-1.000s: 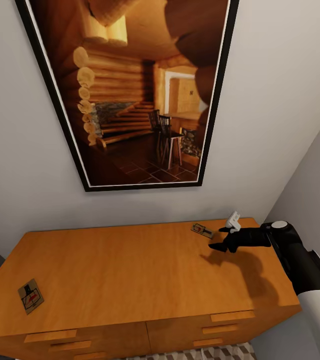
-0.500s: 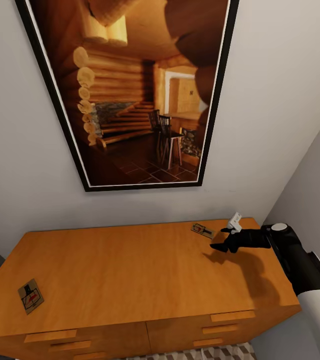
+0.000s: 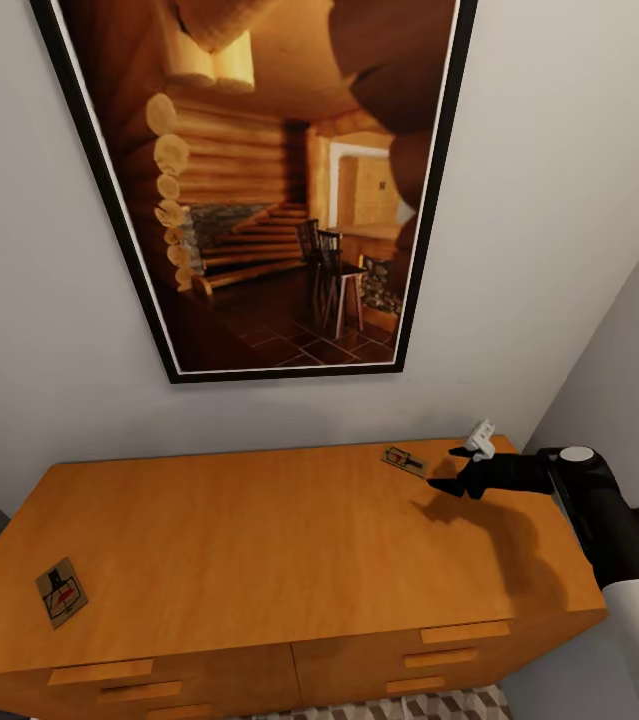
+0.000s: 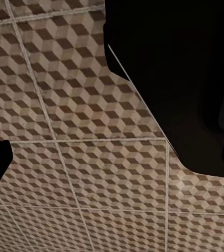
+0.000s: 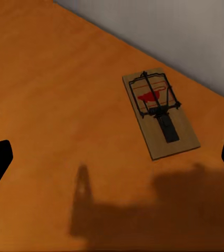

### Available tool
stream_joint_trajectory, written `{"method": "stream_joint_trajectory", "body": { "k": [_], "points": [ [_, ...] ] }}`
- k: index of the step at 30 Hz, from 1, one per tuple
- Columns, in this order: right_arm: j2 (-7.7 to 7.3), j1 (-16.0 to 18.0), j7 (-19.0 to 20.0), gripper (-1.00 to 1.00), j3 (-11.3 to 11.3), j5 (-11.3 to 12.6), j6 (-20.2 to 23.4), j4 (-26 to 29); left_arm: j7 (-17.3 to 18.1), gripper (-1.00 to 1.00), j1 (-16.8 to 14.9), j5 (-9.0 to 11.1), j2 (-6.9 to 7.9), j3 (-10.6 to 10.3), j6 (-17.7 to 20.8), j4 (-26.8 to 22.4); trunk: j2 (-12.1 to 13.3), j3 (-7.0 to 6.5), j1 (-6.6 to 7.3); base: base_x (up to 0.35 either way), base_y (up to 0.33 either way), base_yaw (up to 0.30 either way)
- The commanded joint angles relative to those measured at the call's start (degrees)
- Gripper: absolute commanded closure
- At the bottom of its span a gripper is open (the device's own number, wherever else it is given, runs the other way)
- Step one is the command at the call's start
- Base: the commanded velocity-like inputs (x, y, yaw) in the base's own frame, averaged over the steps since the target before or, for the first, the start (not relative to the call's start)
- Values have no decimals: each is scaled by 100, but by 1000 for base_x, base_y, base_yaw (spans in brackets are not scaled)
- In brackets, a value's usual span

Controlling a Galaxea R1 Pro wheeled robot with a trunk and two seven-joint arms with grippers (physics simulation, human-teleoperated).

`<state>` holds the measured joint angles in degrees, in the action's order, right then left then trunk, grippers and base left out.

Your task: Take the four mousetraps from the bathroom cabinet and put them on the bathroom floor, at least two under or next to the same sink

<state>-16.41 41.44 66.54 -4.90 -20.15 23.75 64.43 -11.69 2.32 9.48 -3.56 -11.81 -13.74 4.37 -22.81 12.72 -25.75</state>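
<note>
1. Orange-brown cabinet (image 3: pixel 259 540) carries two mousetraps: one (image 3: pixel 404 461) near our right gripper (image 3: pixel 459 470), another (image 3: pixel 61 592) at the far left front corner.
2. We hold our right gripper wide open, empty.
3. Our left gripper's state: cannot tell.

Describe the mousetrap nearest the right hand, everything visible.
The mousetrap is a flat rectangular light-brown wooden board with dark wire, a black tab and a red mark. It lies flat on the cabinet top near the back wall, at an angle to it. The right hand is open, close by it and not touching.
</note>
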Motion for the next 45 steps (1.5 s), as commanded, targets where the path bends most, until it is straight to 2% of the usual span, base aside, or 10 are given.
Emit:
{"method": "stream_joint_trajectory", "body": {
  "k": [1,6,26,45],
  "points": [
    [3,5,66,-100,-32,-22,47,8,-9,-100,-4,54,-4,-49,-33,12,-10,10,-3,0,0,0],
    [5,5,396,-100,-109,-23,-12,8,-9,-100,-4,54,-10,-49,-33,12,-10,10,-3,0,0,0],
    [6,5,585,-100,-116,-24,-107,13,-9,-100,-4,54,-49,-49,-34,7,-10,10,-3,0,0,4],
    [6,5,650,-100,-116,-31,-107,17,-9,-100,-4,54,-59,-49,-33,10,-10,66,-3,0,0,138]
  ]
}}
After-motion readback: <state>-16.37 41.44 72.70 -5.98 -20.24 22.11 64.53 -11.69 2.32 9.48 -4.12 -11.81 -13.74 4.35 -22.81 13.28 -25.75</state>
